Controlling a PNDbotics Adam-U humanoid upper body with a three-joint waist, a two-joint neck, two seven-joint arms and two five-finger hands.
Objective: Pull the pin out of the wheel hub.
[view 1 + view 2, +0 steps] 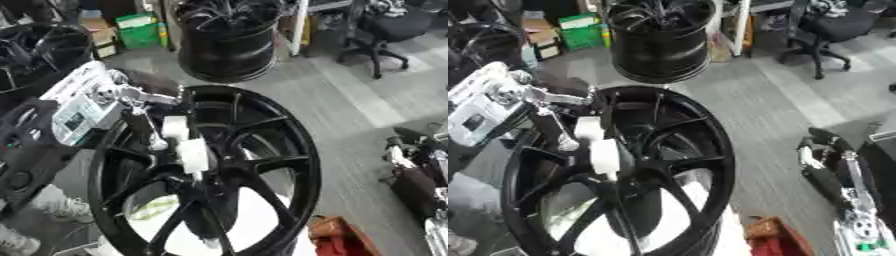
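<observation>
I take the large black spoked alloy wheel hub (210, 175) lying flat as my landmark; it fills the lower centre of both eye views. My left arm, white and silver at the wrist, enters from the upper left of the hub and reaches across its rim. My left hand (144, 127), black-fingered, sits at the upper left of the hub face, just beside the white pin. The white pin (185, 147) stands against the spokes above the hub centre, two square blocks of about the same size. I cannot tell from either view whether the fingers are curled onto the pin or only lie beside it; the dark fingers merge with the dark spokes.

My right hand (824, 160) shows to the right of the hub, well apart from it, low near the edge; its finger state is not readable either.

Behind the hub, a second black wheel rim (229, 42) stands on the grey floor (350, 100). Below right of the hub lies an orange-red object (337, 240).
</observation>
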